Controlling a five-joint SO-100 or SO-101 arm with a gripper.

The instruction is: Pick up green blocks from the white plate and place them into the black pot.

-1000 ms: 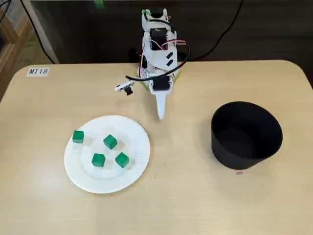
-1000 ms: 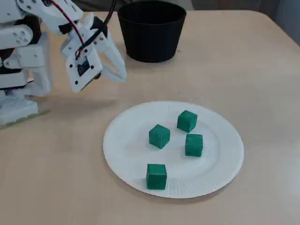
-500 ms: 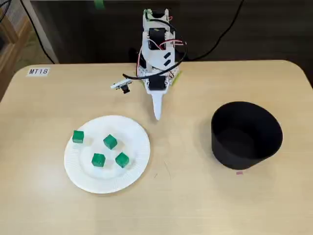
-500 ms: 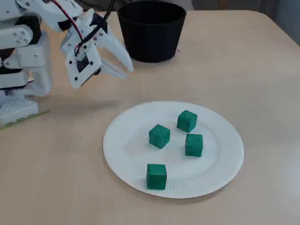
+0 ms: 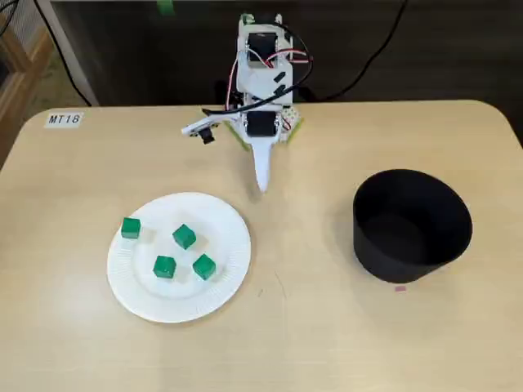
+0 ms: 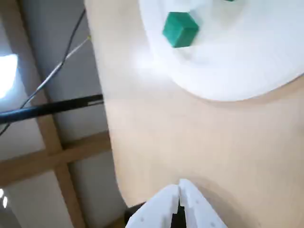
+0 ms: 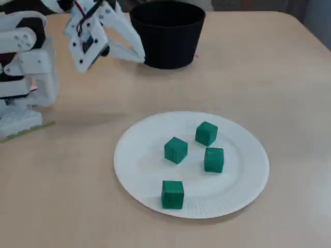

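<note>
Four green blocks (image 5: 184, 237) on white plate (image 5: 222, 282); fingers (image 6: 159, 210) pressed together, apparently clear of table (image 5: 310, 327).

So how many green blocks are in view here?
4 green blocks, all on the white plate; in a fixed view, one by its left rim, one central, two below that. None show inside the black pot.

Four green blocks (image 5: 184, 237) lie on the white plate (image 5: 222, 238) (left of the black pot (image 5: 400, 265)), the pincer (image 5: 261, 186) hanging farther back.
</note>
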